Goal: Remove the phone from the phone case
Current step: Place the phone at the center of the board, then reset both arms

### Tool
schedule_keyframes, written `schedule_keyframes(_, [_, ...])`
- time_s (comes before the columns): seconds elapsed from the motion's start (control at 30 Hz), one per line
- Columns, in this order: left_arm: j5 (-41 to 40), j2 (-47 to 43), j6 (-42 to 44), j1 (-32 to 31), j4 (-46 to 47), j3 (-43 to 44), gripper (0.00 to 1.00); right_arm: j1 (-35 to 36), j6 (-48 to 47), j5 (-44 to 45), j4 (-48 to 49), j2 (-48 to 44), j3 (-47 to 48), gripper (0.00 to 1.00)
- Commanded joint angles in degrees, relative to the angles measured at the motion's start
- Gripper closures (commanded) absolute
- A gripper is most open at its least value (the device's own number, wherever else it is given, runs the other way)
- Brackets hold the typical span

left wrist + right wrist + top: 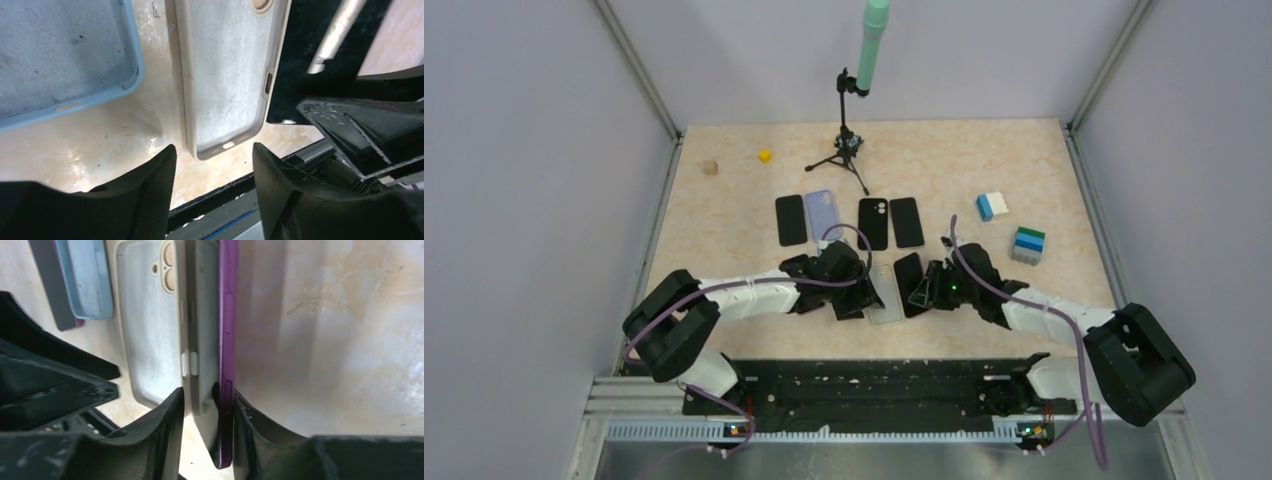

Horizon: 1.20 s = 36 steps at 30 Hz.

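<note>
Left jaws standing spread, released, hovering astride bottom end of empty beige phone case (225, 75), gripping nothing. Case lying flat, open side up, on worktop (100, 140), blue case (60, 50) lying beside it. Phone (227, 315) sitting out of case, standing tilted on long edge just beside it, purple side showing. Right jaws straddling phone: one finger (250, 425) touching purple edge. Other finger is not pressing, so phone is not being gripped.

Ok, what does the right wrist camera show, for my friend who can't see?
A purple phone, seen edge-on, sits between two black fingers. An empty beige case lies beside it, open side up.
</note>
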Motion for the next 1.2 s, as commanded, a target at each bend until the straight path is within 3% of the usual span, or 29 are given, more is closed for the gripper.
schedule_keyframes(0.0, [-4.38, -4.78, 3.51, -0.16, -4.17, 3.15, 0.33, -0.47, -2.24, 3.02, -4.04, 0.48, 3.93, 0.56])
schedule_keyframes(0.1, [-6.80, -8.16, 4.55, -0.17, -5.54, 3.63, 0.14, -0.46, -3.60, 7.49, -9.10, -2.00, 4.99, 0.39])
schedule_keyframes(0.2, [-10.49, -11.93, 4.73, -0.21, -6.61, 3.30, 0.13, -0.40, -4.96, 13.43, -14.54, -5.98, 6.81, 0.21])
schedule_keyframes(0.3, [-15.36, -16.71, 5.58, -0.16, -9.63, 3.30, 0.11, -0.44, -5.98, 20.38, -20.68, -10.27, 9.60, 0.14])
schedule_keyframes(0.5, [-33.36, -27.75, 9.16, -0.16, -25.22, 7.61, 0.09, -0.43, -6.98, 33.50, -32.07, -21.85, 17.16, 0.12])
schedule_keyframes(0.67, [-46.54, -42.00, 12.93, -0.18, -31.55, 6.27, 0.09, -0.39, -9.07, 45.91, -40.28, -32.40, 23.95, 0.12])
schedule_keyframes(0.87, [-51.36, -59.79, 15.33, -0.17, -36.74, 6.79, 0.09, -0.35, -10.06, 61.72, -45.62, -46.98, 28.74, 0.12])
schedule_keyframes(1.17, [-58.52, -78.53, 13.78, -0.17, -43.32, 7.00, 0.05, -0.30, -13.59, 64.89, -44.85, -57.57, 34.60, 0.12])
